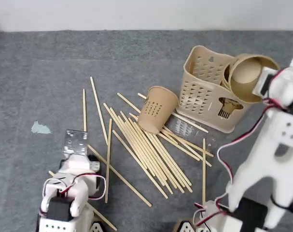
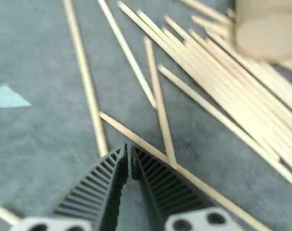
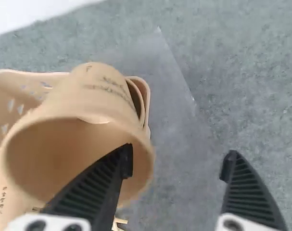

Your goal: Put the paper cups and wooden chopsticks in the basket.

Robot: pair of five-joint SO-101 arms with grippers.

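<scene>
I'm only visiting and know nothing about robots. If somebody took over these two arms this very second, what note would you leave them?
Left hand: shut, empty, low over loose chopsticks.
Right hand: open, one finger inside the mouth of the tilted cup at the end of the basket, not squeezing it.
Another cup: on its side on the chopstick pile, beside the basket.
Done: at least one cup in the basket, behind the tilted cup; I cannot tell if the tilted one sits fully inside.
Left: the cup on the pile, and every visible chopstick, all lying on the table.
</scene>
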